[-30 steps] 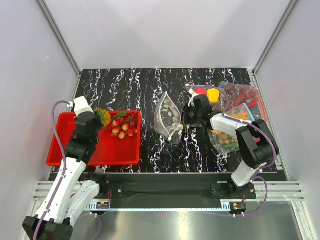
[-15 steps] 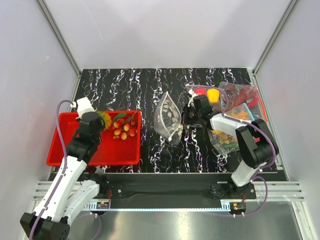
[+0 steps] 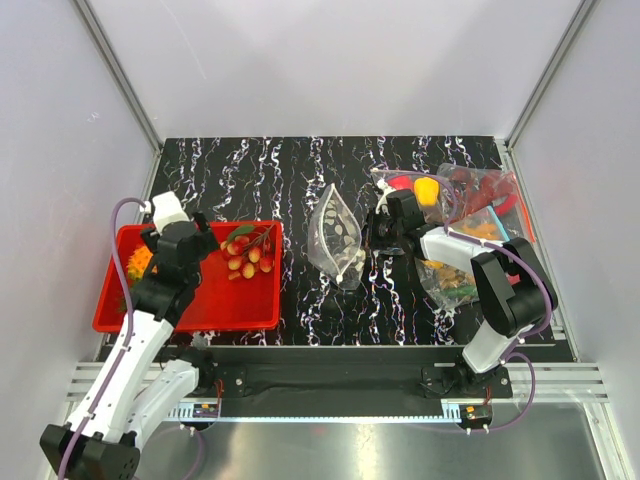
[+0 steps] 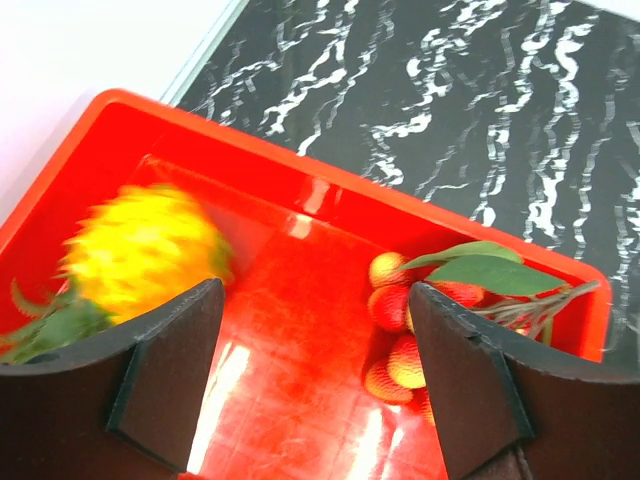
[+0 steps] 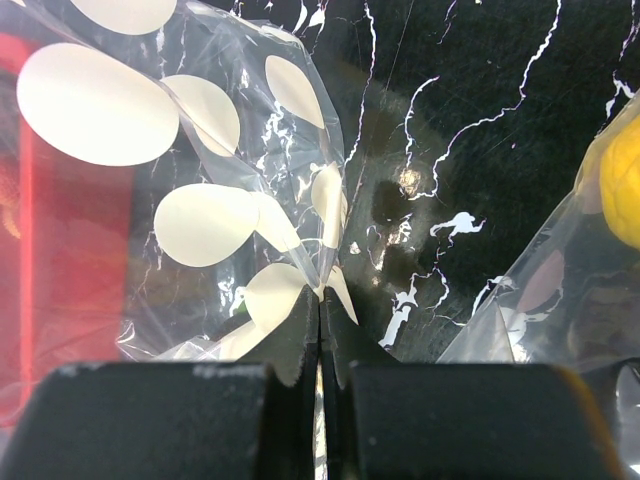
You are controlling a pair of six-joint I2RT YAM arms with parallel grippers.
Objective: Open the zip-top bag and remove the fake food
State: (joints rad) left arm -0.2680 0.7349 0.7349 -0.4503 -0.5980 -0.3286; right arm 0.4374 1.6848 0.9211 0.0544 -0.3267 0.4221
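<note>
Orange fruit (image 4: 140,250) now out of left fingers (image 4: 170,370), loose in red tray (image 4: 330,182)

Fake food (image 3: 248,255) in tray (image 3: 225,300) (bag (image 3: 338,238) rightward)

Zip-top bag (image 3: 336,240): clear, crinkly, white round dots. Lies crumpled on dark marbled table (image 3: 260,175), near middle, long axis running far to near. Its right edge pinched between closed fingers of my right gripper (image 5: 322,300).

Fake food lies in red tray (image 3: 200,324) on my left. Cherry bunch (image 3: 247,255): red-yellow, green leaves, thin stems, in tray's far right corner. Orange bumpy fruit (image 3: 140,262): green top, at tray's left end, apart from cherries, blurred in my left wrist view.
</note>
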